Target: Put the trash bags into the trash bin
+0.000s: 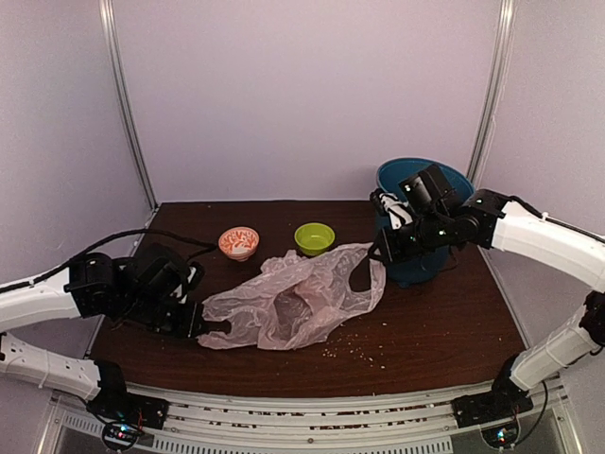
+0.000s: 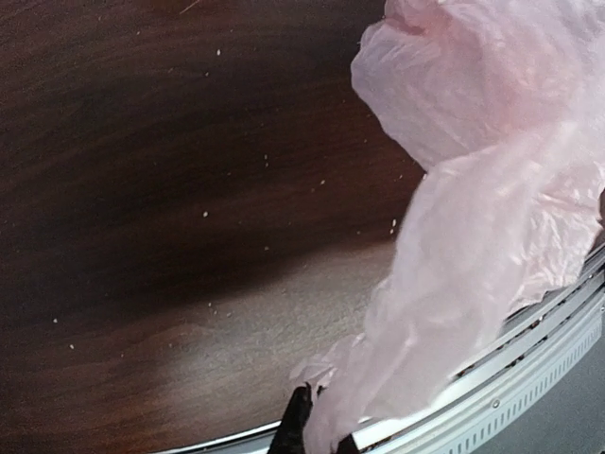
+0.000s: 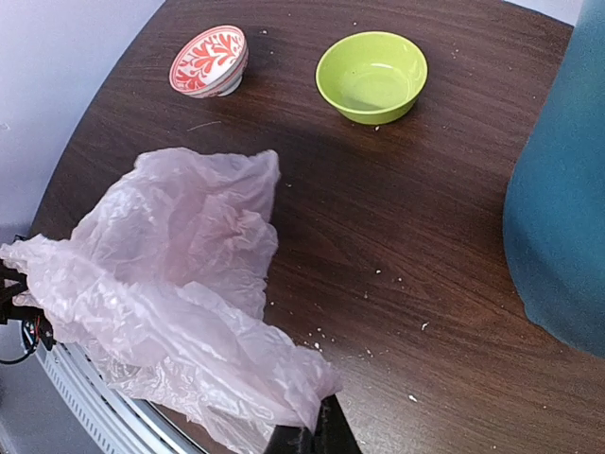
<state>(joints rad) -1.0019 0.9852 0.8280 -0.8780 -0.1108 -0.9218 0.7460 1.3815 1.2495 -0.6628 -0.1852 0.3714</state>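
Note:
The pale-pink trash bag (image 1: 288,303) stretches across the dark table between both arms. My left gripper (image 1: 214,328) is shut on the bag's lower left corner; in the left wrist view (image 2: 319,437) the film (image 2: 492,189) runs up from between the fingertips. My right gripper (image 1: 380,252) is shut on the bag's right end, lifted beside the trash bin (image 1: 425,222), a teal-blue bucket at the back right. In the right wrist view (image 3: 317,437) the bag (image 3: 170,284) hangs from the jaws, with the bin's wall (image 3: 562,189) at the right edge.
A red-and-white patterned bowl (image 1: 238,242) and a lime-green bowl (image 1: 314,237) stand behind the bag; both show in the right wrist view (image 3: 209,61) (image 3: 371,75). Small crumbs (image 1: 354,352) lie near the table's front edge. A metal rail (image 2: 529,350) runs along the front.

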